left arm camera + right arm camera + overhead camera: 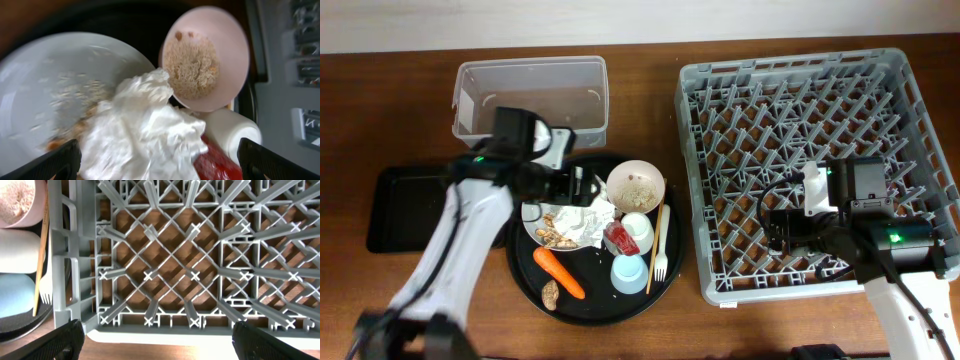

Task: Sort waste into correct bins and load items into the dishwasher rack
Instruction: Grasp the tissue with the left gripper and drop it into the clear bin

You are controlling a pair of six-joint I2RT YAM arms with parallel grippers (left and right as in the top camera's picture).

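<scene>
The crumpled napkin (588,215) lies on the white plate (545,235) next to the red wrapper (619,238). My left gripper (582,190) is open just above the napkin (145,130), its fingers on either side (160,165). The pink bowl (636,185) holds grain scraps (192,65). White cup (638,230), blue cup (629,273), fork (660,262), chopsticks (658,235), carrot (558,273) and a brown lump (551,293) sit on the round black tray (590,305). My right gripper (780,230) is open and empty over the grey rack (810,170), near its front-left edge (157,342).
The clear tub (530,95) stands behind the round tray. The shallow black tray (405,205) lies at the left, partly under my left arm. The right wrist view shows the chopsticks (41,265) and fork (46,292) beside the rack wall (60,255).
</scene>
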